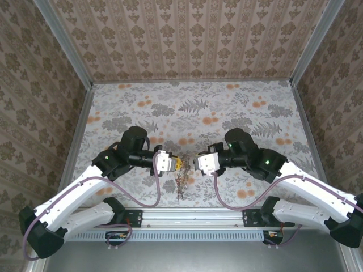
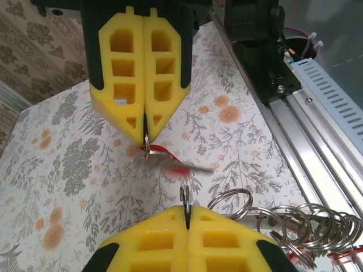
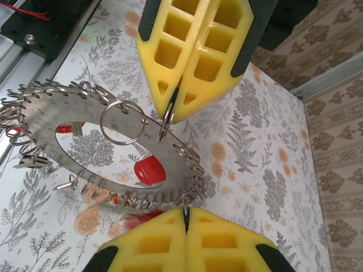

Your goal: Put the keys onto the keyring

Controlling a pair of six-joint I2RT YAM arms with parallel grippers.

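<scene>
Yellow foam fingertips face each other over the floral table [image 1: 227,107]. In the top view the left gripper [image 1: 168,163] sits at 9 o'clock and the right gripper [image 1: 199,163] at 3 o'clock of a small dark tangle hanging between and below them, too small there to make out. The right wrist view shows it as the keyring [image 3: 39,118], a flat grey metal band with a wide centre hole, tilted, its rim crowded with thin wire loops [image 3: 122,122]. Its 9 o'clock side is cut off by the frame edge. Both pairs of fingers are pressed together with no gap. The left pair, at 12 o'clock in that view, pinches one wire loop standing at the band's rim. The right pair, at 6 o'clock, closes on another at the near rim, though the fingertips hide how much metal they catch. One of the keys [image 3: 150,170] shows as a red head through the hole; whether it hangs from a loop or lies on the table cannot be told. In the left wrist view a red key dangles from the loop in the right fingers at 12 o'clock, its shape smeared by blur. More loops bunch at 4 o'clock beside the rail [image 2: 309,141], partly cropped.
</scene>
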